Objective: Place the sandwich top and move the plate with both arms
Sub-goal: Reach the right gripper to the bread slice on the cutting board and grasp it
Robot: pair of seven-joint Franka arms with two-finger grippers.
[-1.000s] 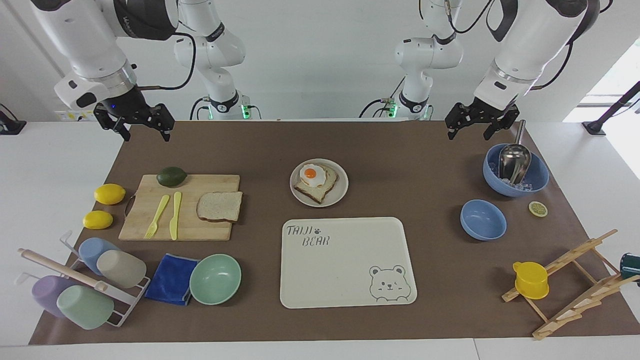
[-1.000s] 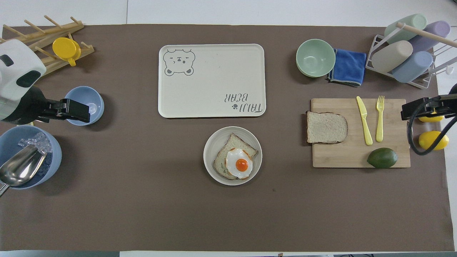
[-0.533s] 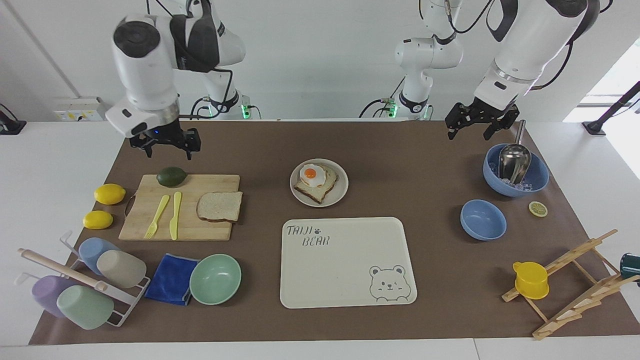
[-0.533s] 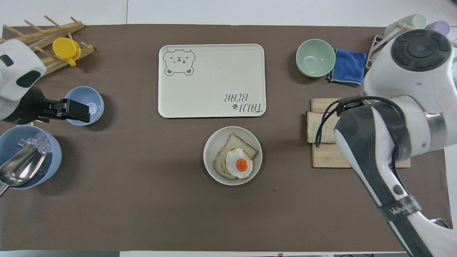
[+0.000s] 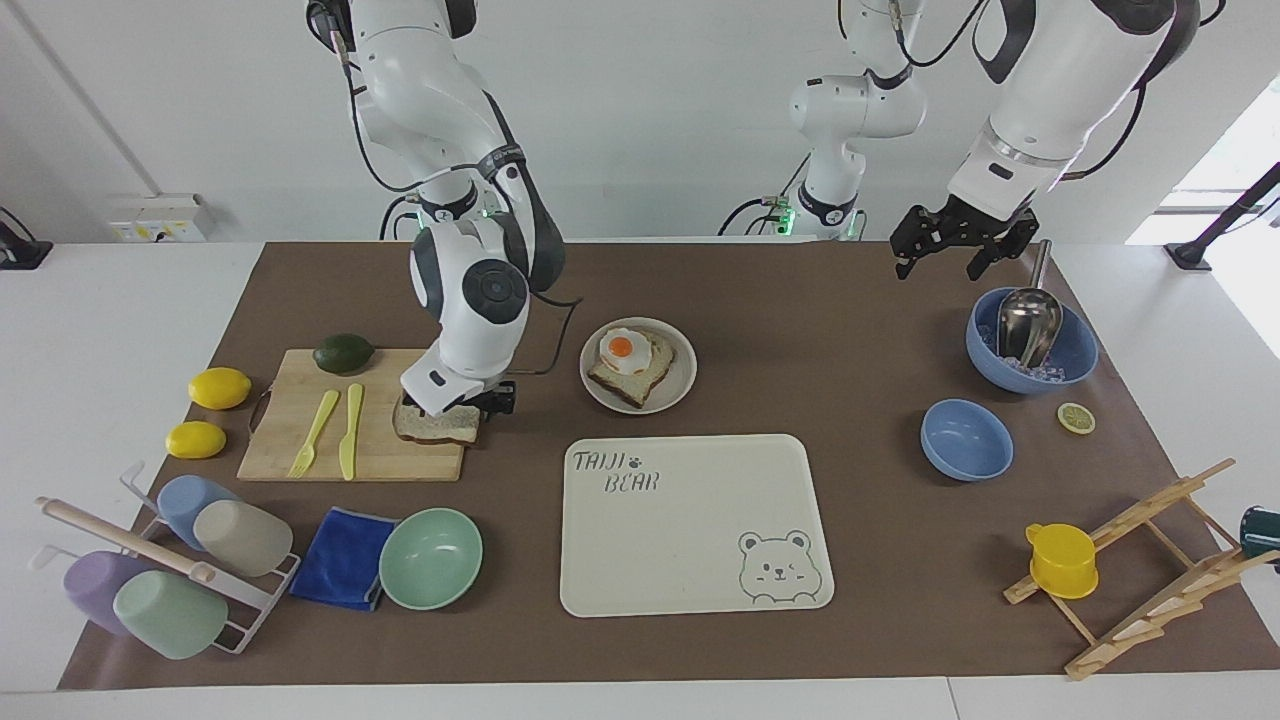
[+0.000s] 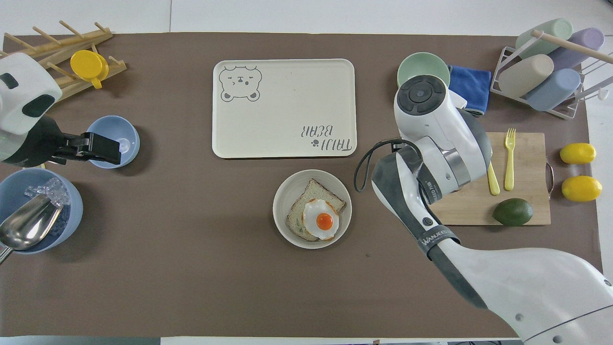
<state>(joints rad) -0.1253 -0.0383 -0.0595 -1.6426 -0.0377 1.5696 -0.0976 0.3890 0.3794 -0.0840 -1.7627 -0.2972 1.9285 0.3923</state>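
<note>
Nothing placed yet: right tool (image 5: pixel 462 402), open and holding nothing, sits over the bread (image 5: pixel 436 427); left tool (image 5: pixel 952 243), open and holding nothing, waits; plate (image 5: pixel 682 385) unmoved.

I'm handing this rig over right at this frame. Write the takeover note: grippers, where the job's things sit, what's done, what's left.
Right gripper: open, down at the sandwich top on the cutting board; no grip shows yet.
Left gripper: open, waiting in the air near the blue bowl with the scoop.
Plate: on the mat, nearer to the robots than the bear tray, carrying the egg toast.
Done: nothing placed.
Left: grasp the slice, set it on the egg toast, then move the plate with both arms.
</note>
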